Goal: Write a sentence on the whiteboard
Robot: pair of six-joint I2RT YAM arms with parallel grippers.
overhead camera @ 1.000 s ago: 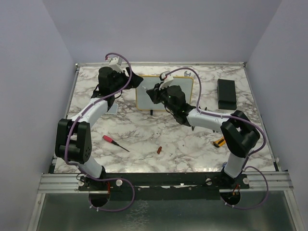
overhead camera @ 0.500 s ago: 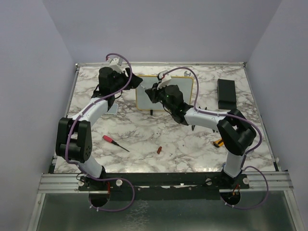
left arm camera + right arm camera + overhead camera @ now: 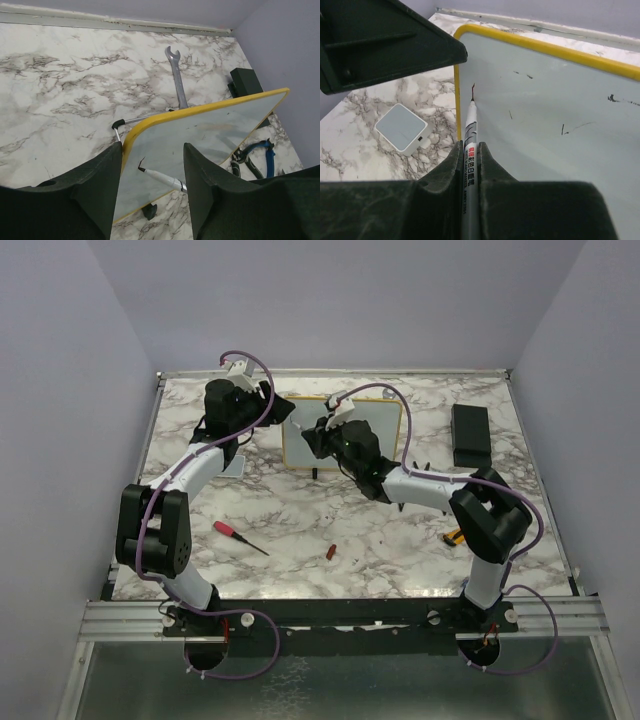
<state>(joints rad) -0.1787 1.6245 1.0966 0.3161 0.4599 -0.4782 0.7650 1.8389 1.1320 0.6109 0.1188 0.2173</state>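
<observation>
Leftward along the whiteboard (image 3: 382, 425) the right wrist has slid, and the left fingers (image 3: 95, 190) have narrowed, yet stand parted astride the board's left edge. From above its face looks blank; the right wrist view shows faint strokes (image 3: 570, 129), the left a wrench (image 3: 178, 80) on the table (image 3: 60, 85) behind it. Both arms reach to the far middle, where the board stands, long axis left-right. Right fingers (image 3: 435, 200) pinch a marker (image 3: 470, 135) pointing away, nib near the board's left edge.

A marble-patterned table (image 3: 300, 510) is carrying the whiteboard (image 3: 390, 420), which is standing at upper centre. A black box (image 3: 471, 435) is lying at upper right, a screwdriver (image 3: 238, 537) at lower left, and pliers (image 3: 455, 535) at right.
</observation>
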